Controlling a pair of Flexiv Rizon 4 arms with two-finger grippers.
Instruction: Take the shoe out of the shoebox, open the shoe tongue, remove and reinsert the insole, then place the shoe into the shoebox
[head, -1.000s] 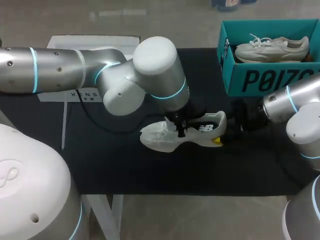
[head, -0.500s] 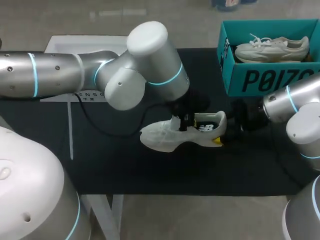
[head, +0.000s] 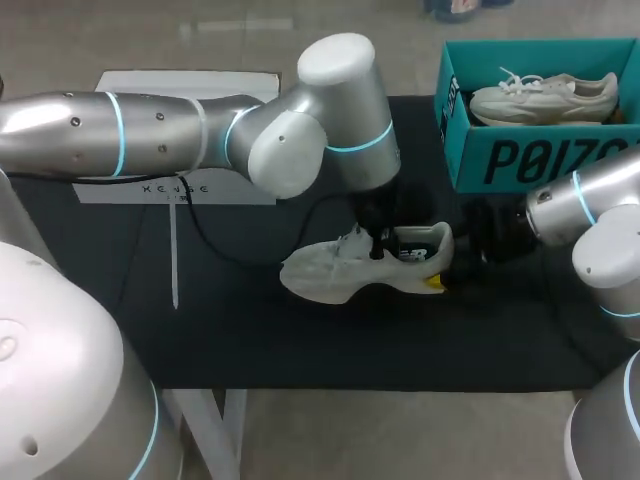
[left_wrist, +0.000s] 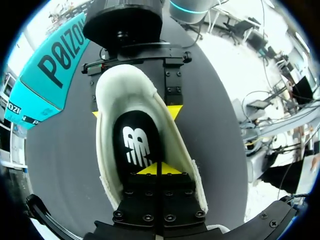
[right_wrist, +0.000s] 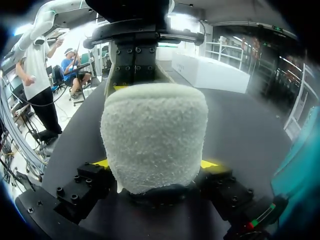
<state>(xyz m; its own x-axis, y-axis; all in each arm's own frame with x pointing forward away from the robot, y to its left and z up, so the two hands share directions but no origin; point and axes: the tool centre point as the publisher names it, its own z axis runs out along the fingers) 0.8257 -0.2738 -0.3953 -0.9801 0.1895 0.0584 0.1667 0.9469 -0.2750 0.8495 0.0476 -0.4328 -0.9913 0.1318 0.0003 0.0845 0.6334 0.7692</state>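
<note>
Head view: white shoe (head: 340, 272) upright on black mat (head: 250, 340), outside teal shoebox (head: 520, 160). Heel clamped between right pincer (right_wrist: 156, 164) fingers, one on each side. Left pincer (left_wrist: 157, 169) pressed together, tips down inside the shoe, black insole (left_wrist: 137, 142) under and just ahead of them; cannot tell whether pinching it. Insole probably light, thin and floppy: best pinched at an edge and peeled up. Firmer heel suits steadying.
</note>
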